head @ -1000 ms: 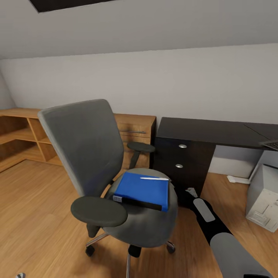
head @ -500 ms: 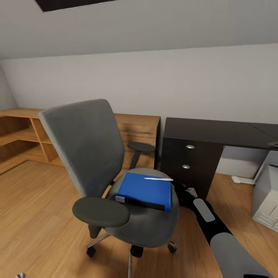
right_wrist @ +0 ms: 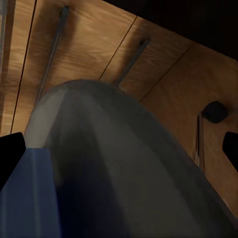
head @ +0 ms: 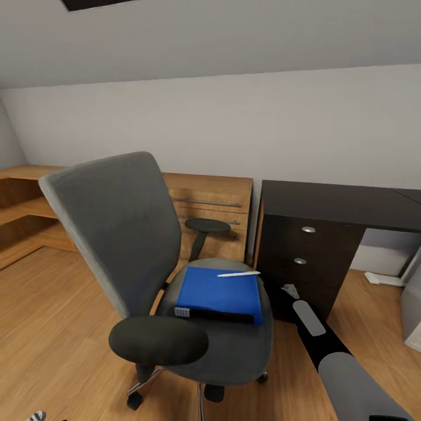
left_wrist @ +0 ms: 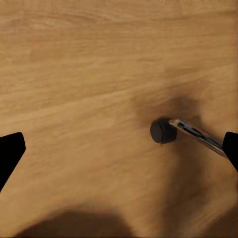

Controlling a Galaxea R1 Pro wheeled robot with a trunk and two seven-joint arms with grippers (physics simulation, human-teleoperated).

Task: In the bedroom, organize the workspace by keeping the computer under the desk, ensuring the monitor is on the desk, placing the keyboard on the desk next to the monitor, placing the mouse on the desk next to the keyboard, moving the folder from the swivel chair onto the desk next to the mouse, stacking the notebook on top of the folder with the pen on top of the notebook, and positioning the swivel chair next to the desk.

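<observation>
The swivel chair [head: 175, 275] is seen at picture centre, close beside the desk [head: 345, 204], which lies at about 3 o'clock from it against the grey wall. The folder [head: 219, 286] lies flat on the seat. The pen [head: 238, 273] rests across its far edge, at 12 o'clock on the blue cover. A dark spine, probably the notebook [head: 213, 314], sits along the folder's near edge at 6 o'clock; the view is too coarse to be sure.

The right gripper [right_wrist: 119, 148] is held low beside the seat, at 3 o'clock from the folder, presumably staged for a reach onto the stack. Its fingertips are seen well apart at both edges of the right wrist view, nothing between them. The left gripper [left_wrist: 119, 148] hangs spread over bare wood floor [left_wrist: 74, 74], above a chair castor [left_wrist: 162, 131], evidently parked clear.
</observation>
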